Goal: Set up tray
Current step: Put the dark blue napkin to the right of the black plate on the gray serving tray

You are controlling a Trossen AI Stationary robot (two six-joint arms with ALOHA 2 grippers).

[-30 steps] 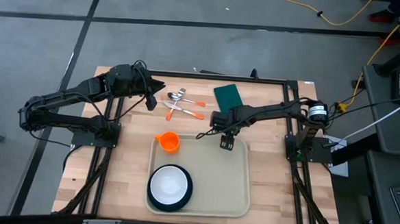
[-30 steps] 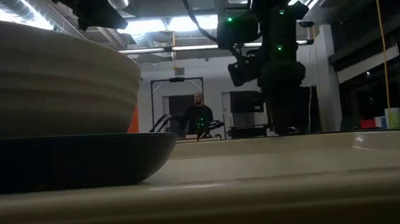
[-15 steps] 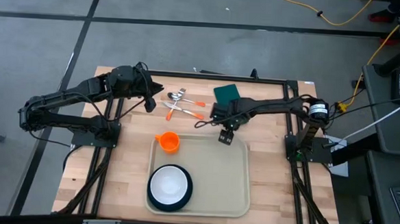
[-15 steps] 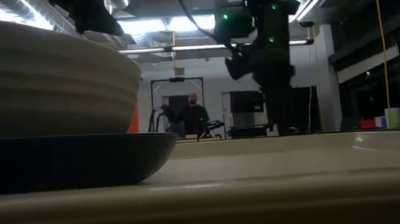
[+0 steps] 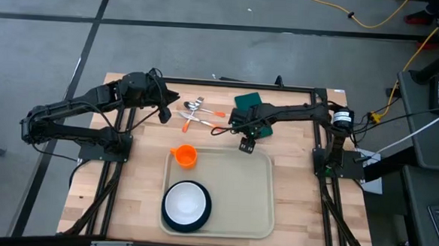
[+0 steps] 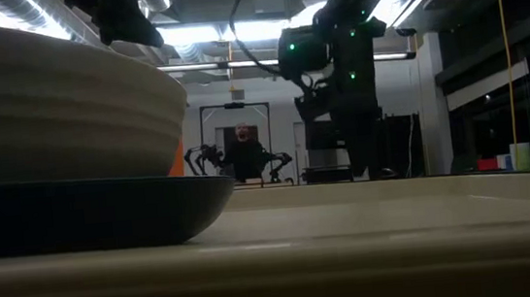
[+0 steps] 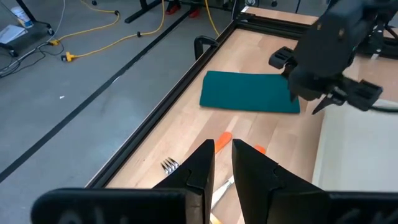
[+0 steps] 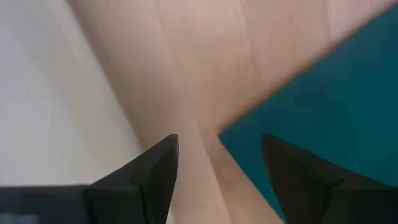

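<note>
The beige tray (image 5: 235,191) lies at the table's near middle. It carries a white bowl (image 5: 186,201) on a dark plate (image 5: 165,218), and an orange cup (image 5: 185,156) stands at its far left corner. The dark green napkin (image 5: 250,103) and the orange-handled cutlery (image 5: 202,114) lie flat on the wood beyond it. My right gripper (image 5: 246,145) (image 8: 217,140) is open. It hangs over bare wood between the tray's far rim (image 8: 56,93) and the napkin (image 8: 323,112). My left gripper (image 5: 164,109) (image 7: 222,155) is slightly open and hovers left of the cutlery.
A black frame rail (image 5: 244,84) runs along the table's far edge, with arm posts at both sides. The tray's right half (image 5: 249,204) is bare. In the low view the bowl (image 6: 46,101) and plate (image 6: 86,214) fill the left foreground. A person (image 6: 243,151) sits far behind.
My right gripper has moved from above the tray's far rim toward the table's far edge, off the tray and closer to the napkin, staying open. My left arm has kept still.
</note>
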